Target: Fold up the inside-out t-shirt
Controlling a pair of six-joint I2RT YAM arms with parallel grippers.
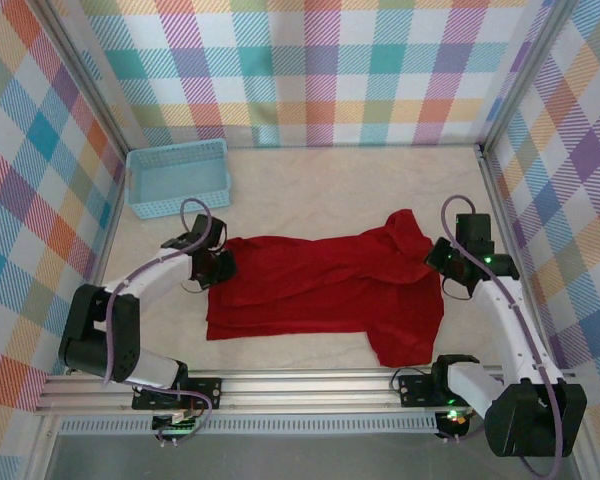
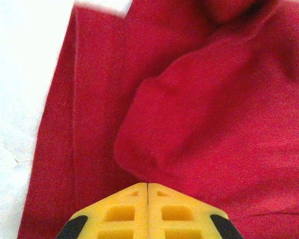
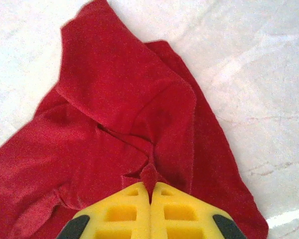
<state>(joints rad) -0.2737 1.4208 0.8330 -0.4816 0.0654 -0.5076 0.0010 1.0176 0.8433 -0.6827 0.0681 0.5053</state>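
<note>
Inside-out t-shirt [image 1: 320, 290] lies spread on the table [image 1: 330, 180], mid-width and closer to the near edge than the far one. It is red and rumpled, with its long axis running left-right across the table. The right end is wider, with a flap pointing toward the far edge and another toward the near edge.

The left pincer [image 1: 218, 266] sits on the shirt's left end, so the cloth stretches away to its right. In the left wrist view the yellow tips are pressed together right against a raised fold of red cloth. I cannot tell whether any cloth is caught between them.

The right pincer [image 1: 442, 262] sits on the shirt's right end, so the cloth stretches away to its left. In the right wrist view the tips are pressed together, pinching a small tuck of red cloth with wrinkles drawn toward it.

Each arm is nearest its own end, with the shirt body between the two pincers. Judgement: the coming move turns on that left-right axis, with the ends lifted or carried across it together.

The light-blue basket [image 1: 178, 150] is at the far left corner, apart from the shirt.
</note>
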